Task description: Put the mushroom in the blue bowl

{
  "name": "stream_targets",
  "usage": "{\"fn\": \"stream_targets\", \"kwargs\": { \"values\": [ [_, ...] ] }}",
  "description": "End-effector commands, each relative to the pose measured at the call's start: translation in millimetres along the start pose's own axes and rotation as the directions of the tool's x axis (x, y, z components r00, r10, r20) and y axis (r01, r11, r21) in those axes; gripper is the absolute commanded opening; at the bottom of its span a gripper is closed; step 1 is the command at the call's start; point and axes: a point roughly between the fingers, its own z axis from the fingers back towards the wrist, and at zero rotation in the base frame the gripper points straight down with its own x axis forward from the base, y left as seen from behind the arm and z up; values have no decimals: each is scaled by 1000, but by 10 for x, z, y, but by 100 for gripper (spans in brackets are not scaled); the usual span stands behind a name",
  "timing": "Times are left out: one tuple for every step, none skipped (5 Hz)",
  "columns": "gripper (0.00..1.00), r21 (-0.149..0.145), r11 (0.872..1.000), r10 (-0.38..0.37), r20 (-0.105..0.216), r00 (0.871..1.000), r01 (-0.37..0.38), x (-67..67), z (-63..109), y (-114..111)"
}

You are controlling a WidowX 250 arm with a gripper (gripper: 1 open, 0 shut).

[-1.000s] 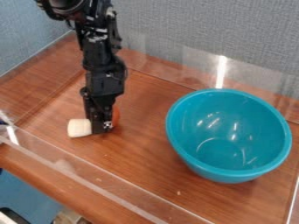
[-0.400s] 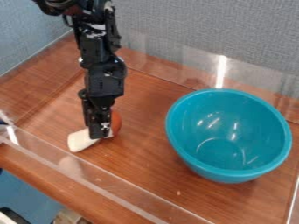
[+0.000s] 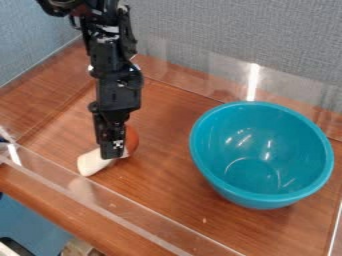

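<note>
The mushroom is at the front left of the wooden table, its cream stem pointing down-left and its reddish-orange cap to the right of and behind the fingers. My gripper points straight down and is at the stem, next to the cap. The stem's tip is at or just above the tabletop; I cannot tell whether it touches. The blue bowl, large, teal and empty, stands on the right side of the table, well apart from the gripper.
A wooden table is ringed by a low clear plastic wall. A blue-grey fabric backdrop stands behind. The table's front edge runs close below the mushroom.
The gripper is slightly lower and the mushroom has turned, so the stem now points down-left. Nothing visibly differs from the later earlier frame.
</note>
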Motion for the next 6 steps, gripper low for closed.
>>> {"fn": "stream_targets", "kwargs": {
  "values": [
    [0,57,998,2,32,1000,-3,-40,153,43],
    [0,59,998,-6,31,999,5,-61,155,38],
    [0,61,998,-15,30,999,13,-83,146,35],
    [0,62,998,-22,28,999,21,-104,134,32],
    [0,64,998,-29,29,999,27,-124,143,24],
    [0,65,997,-35,28,999,34,-144,140,19]
  ]
}}
